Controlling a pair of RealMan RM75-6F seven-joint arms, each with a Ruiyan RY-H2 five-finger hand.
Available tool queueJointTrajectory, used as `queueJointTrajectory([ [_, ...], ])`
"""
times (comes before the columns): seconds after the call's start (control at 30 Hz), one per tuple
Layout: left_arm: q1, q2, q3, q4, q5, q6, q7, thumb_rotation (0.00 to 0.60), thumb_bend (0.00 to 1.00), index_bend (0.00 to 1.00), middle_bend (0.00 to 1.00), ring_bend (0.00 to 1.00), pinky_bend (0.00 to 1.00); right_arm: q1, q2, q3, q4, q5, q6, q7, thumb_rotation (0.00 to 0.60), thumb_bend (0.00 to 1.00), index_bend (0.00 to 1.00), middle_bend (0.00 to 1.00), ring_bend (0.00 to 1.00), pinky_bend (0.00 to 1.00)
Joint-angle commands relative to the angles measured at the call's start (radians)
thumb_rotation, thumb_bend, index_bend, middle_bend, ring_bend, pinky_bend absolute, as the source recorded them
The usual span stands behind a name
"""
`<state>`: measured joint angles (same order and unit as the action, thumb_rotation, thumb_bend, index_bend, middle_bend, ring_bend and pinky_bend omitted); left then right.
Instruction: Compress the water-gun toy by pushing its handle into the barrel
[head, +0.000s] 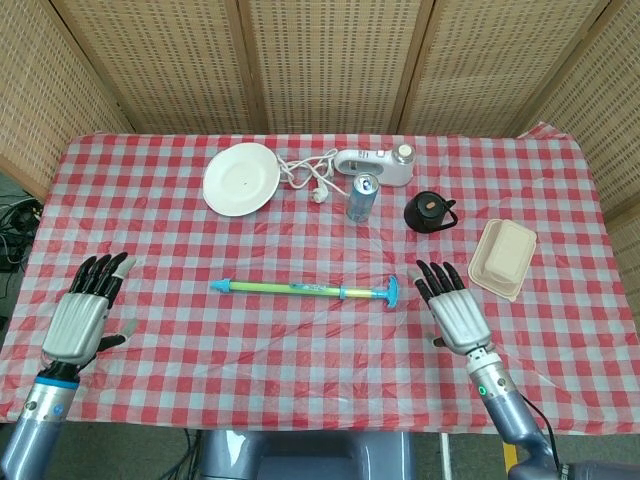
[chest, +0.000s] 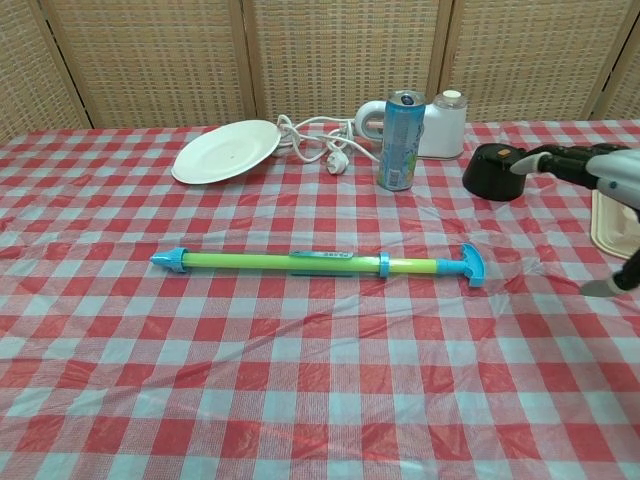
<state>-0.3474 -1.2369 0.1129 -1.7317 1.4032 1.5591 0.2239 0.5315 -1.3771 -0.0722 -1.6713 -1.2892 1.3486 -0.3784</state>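
Note:
The water-gun toy (head: 305, 291) (chest: 315, 263) lies flat on the checked tablecloth, a long green barrel with a blue nozzle at the left and a blue T-handle (head: 392, 294) (chest: 471, 265) at the right. A short yellow stretch of the plunger shows between barrel and handle. My right hand (head: 456, 312) (chest: 605, 178) is off to the right of the handle, fingers spread, touching nothing. My left hand (head: 85, 313) is far left of the nozzle, fingers spread and empty; the chest view does not show it.
Behind the toy stand a drinks can (head: 362, 197) (chest: 401, 127), a white plate (head: 241, 178) (chest: 225, 150), a white appliance with its cord (head: 375, 165) and a black pot (head: 428, 211) (chest: 494, 170). A beige box (head: 503, 258) sits at the right.

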Motion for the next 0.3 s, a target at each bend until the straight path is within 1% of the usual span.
queueJointTrajectory([
  [0.03,0.066,-0.028,0.039,0.055,0.05,0.063,-0.019,0.6,0.27,0.0,0.0,0.0,0.0,-0.087,0.023,-0.064,0.034,-0.099,0.092,0.084,0.6,0.18,0.0,0.0,0.0,0.0],
  [0.13,0.115,-0.033,0.063,0.099,0.093,0.105,-0.024,0.6,0.21,0.0,0.0,0.0,0.0,-0.15,0.039,-0.1,0.077,-0.168,0.159,0.153,0.6,0.18,0.0,0.0,0.0,0.0],
  [0.17,0.128,-0.035,0.064,0.106,0.099,0.114,-0.033,0.6,0.19,0.0,0.0,0.0,0.0,-0.165,0.041,-0.106,0.091,-0.183,0.172,0.173,0.6,0.18,0.0,0.0,0.0,0.0],
  [0.3,0.16,-0.036,0.074,0.132,0.112,0.126,-0.062,0.6,0.19,0.0,0.0,0.0,0.0,-0.2,0.05,-0.122,0.114,-0.216,0.194,0.237,0.6,0.18,0.0,0.0,0.0,0.0],
])
